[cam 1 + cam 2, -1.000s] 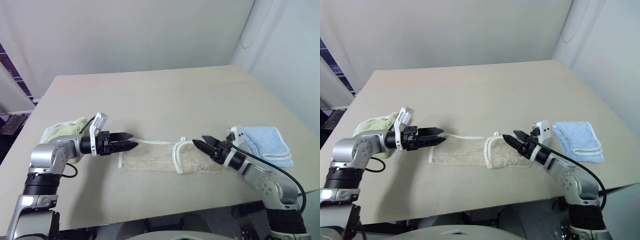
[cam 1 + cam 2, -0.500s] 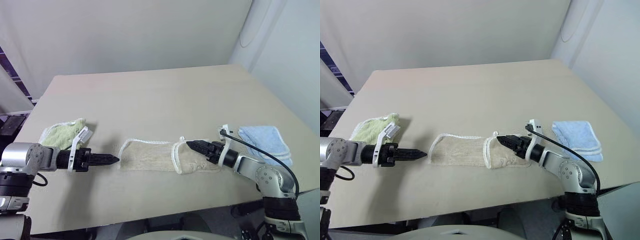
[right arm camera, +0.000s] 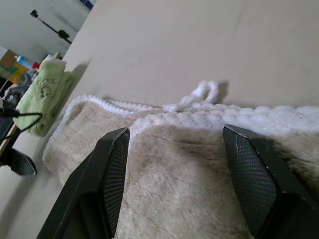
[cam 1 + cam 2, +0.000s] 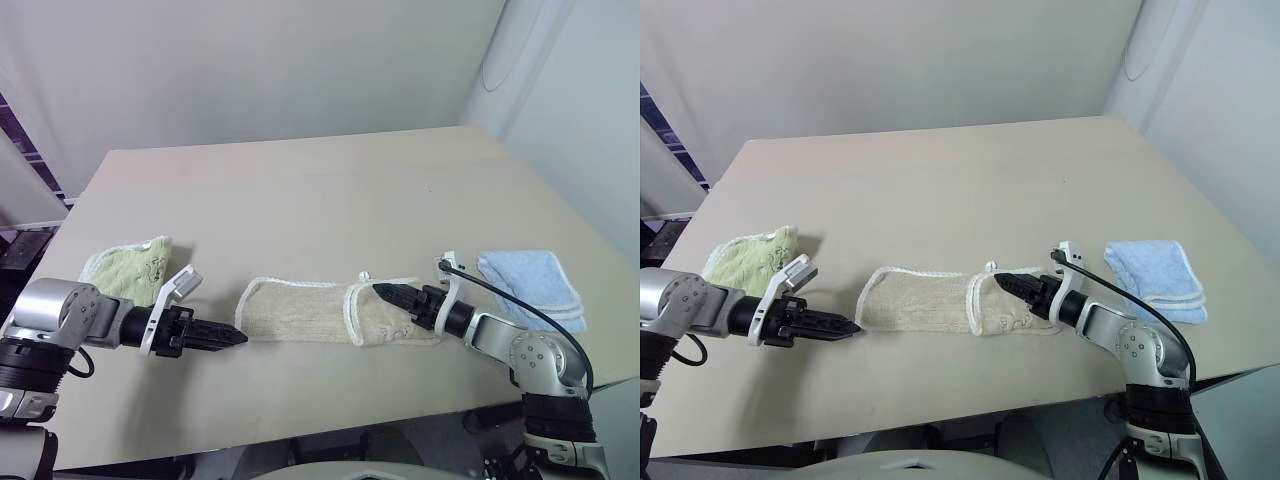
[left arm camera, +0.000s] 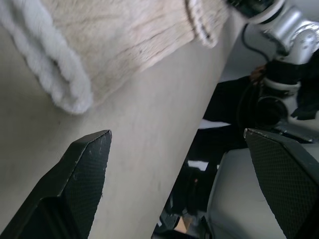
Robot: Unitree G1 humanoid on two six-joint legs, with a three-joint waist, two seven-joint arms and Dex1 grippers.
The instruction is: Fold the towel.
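The beige towel (image 4: 300, 312) lies as a long strip near the table's front edge, its right end doubled over, with a small white loop (image 4: 366, 277) at the fold. My left gripper (image 4: 240, 338) hovers low over the table just left of the towel's rounded left end (image 5: 70, 94), apart from it. Its fingers (image 5: 79, 169) are spread wide and hold nothing. My right gripper (image 4: 385, 294) rests low over the doubled right end. In its wrist view the fingers (image 3: 114, 169) stand apart over the towel's pile (image 3: 184, 164), not closed on it.
A light green folded towel (image 4: 130, 265) lies at the table's left, behind my left arm. At the right, beside my right arm, is a light blue folded towel (image 4: 530, 285). The tan table (image 4: 300, 200) stretches bare behind the beige towel; its front edge is close.
My left gripper has drawn back off the towel's left end, toward the left and the front edge, and rolled. The towel's left end now lies flat. My right gripper rolled in place.
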